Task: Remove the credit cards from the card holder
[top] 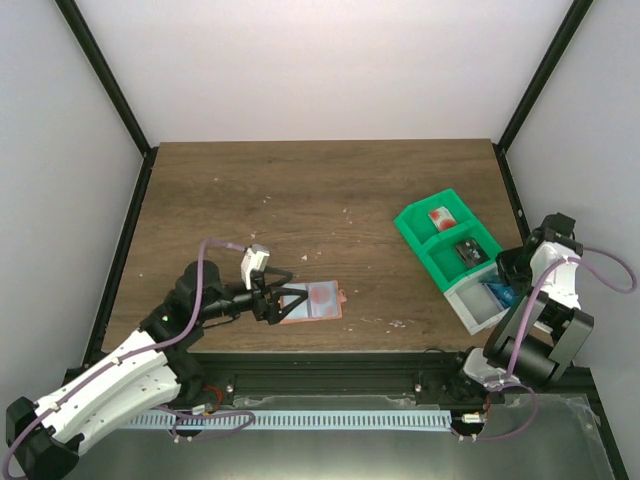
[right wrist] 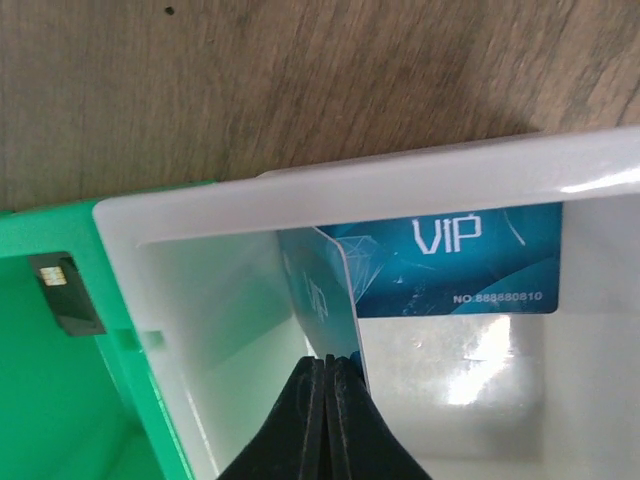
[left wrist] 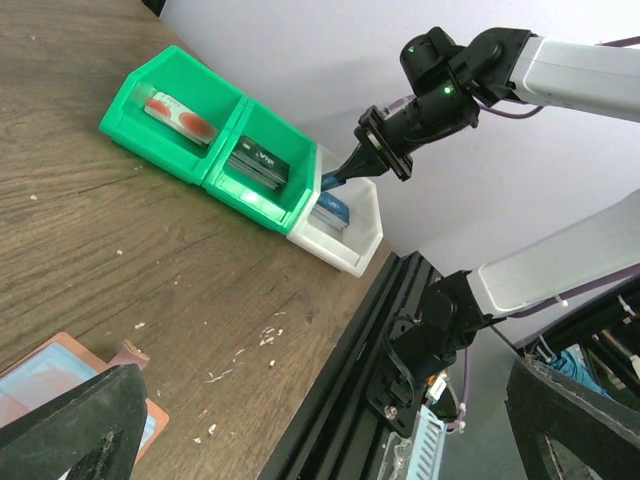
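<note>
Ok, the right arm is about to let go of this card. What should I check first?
1. Right pincer shut on the blue card: ok.
2. Held card lined up over the opening of the white bin: ok.
3. Landing spot: a second blue card leans on the far wall, with bare floor below the held one: ok.
4. Red-and-white card and dark card each sit in their own compartment of the green tray: ok.
5. Left pincer open by the card holder, holding nothing: ok.
6. Card holder emptied: cannot tell. It lies open, and a reddish patch shows inside.
</note>
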Tool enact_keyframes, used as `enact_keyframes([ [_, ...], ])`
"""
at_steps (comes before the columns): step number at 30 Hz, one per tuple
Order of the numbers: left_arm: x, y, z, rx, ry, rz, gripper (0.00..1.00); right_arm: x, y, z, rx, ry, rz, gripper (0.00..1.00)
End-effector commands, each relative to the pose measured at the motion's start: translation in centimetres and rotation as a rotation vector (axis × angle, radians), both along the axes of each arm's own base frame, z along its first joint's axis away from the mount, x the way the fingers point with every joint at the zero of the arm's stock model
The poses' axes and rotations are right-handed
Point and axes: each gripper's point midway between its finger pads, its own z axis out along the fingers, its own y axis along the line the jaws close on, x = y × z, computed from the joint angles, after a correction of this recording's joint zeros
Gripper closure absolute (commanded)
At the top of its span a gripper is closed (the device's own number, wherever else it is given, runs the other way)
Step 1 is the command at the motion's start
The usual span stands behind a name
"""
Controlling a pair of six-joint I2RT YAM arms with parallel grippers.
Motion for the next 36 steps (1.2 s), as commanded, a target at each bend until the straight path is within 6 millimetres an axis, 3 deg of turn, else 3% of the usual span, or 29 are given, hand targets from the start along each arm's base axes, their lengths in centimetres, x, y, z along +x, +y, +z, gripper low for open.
enact_keyframes([
  [1, -0.2, -0.2, -0.2, -0.005, 0.003, -0.014, 0.00, -0.3, -1.4, 0.4, -0.079, 0.047, 0.011, 1.00],
  [25, 0.2, -0.4, -0.9, 0.018, 0.020, -0.006, 0.00, -1.0, -2.5, -2.0, -0.142, 0.101, 0.035, 1.00],
  [32, 0.3, -0.5, -1.4, 0.030, 0.033, -0.007, 0.00, 0.0, -3.4, -0.2, -0.198, 0.056, 0.059, 1.00],
  [36, 0.4, -0.6, -1.6, 0.037, 0.038, -0.007, 0.00, 0.6, -2.5, 0.7, -0.175, 0.003, 0.080, 0.99],
])
